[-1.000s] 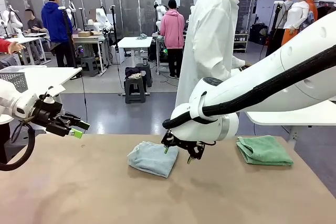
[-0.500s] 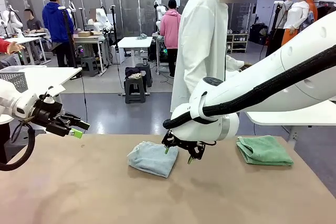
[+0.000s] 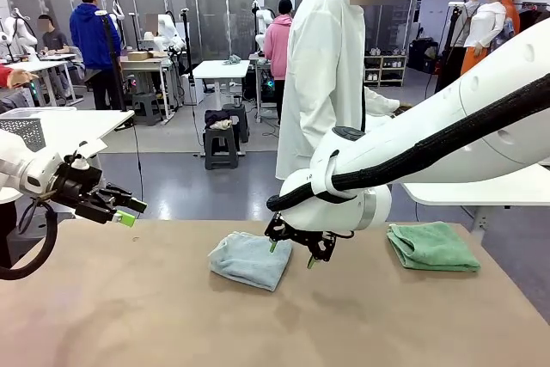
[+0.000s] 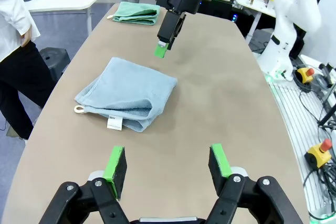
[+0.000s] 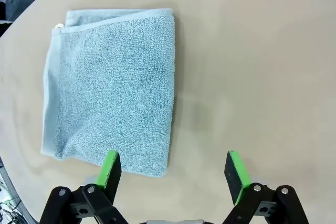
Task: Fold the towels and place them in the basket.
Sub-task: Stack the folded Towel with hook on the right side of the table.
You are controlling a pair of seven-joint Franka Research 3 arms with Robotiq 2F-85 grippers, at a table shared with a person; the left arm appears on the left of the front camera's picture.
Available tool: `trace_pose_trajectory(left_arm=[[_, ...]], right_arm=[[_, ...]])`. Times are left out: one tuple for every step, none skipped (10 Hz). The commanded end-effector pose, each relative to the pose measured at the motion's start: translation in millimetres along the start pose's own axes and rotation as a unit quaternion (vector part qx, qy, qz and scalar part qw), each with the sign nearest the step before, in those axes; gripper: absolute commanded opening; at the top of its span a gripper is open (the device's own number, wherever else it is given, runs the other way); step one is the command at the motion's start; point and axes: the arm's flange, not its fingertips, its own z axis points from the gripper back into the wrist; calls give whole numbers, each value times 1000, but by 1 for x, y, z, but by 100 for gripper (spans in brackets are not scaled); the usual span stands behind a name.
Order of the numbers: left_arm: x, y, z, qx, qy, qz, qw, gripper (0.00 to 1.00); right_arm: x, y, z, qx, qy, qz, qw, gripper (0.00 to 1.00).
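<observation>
Currently right end effector [image 3: 292, 253] hangs wide open, empty, over blue towel's [image 3: 250, 259] edge mid-tabletop [image 3: 129, 315]. Left end effector [image 3: 125, 211] open, empty, at left. Green towel [image 3: 431, 245] lies far right; person's hand in view.

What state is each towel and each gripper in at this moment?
Blue towel: folded, flat on the table, not held.
Green towel: folded, lying near the table's right end, untouched.
Right gripper: open, hovering at the blue towel's right edge, holding nothing.
Left gripper: open, above the table's left end, holding nothing.
</observation>
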Motion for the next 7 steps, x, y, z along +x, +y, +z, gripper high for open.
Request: trace_pose_trajectory(left_arm=[[1,-2,0,1,1,-1,1000,80],[1,-2,0,1,1,-1,1000,80],[1,-2,0,1,1,-1,1000,80],[1,-2,0,1,1,-1,1000,80],[1,-2,0,1,1,-1,1000,80],[1,-2,0,1,1,-1,1000,80],[1,-2,0,1,1,-1,1000,80]], right_arm=[[-1,3,-5,5,-10,-16,1000,100],[3,7,-7,17,-23,-33,999,100],[5,10,-10,18,-26,-41,999,100],[8,12,-13,20,-30,-50,998,100],[11,13,-18,26,-37,-54,998,100],[14,12,-25,28,-36,-59,997,100],[15,13,-30,33,-38,-56,997,100]])
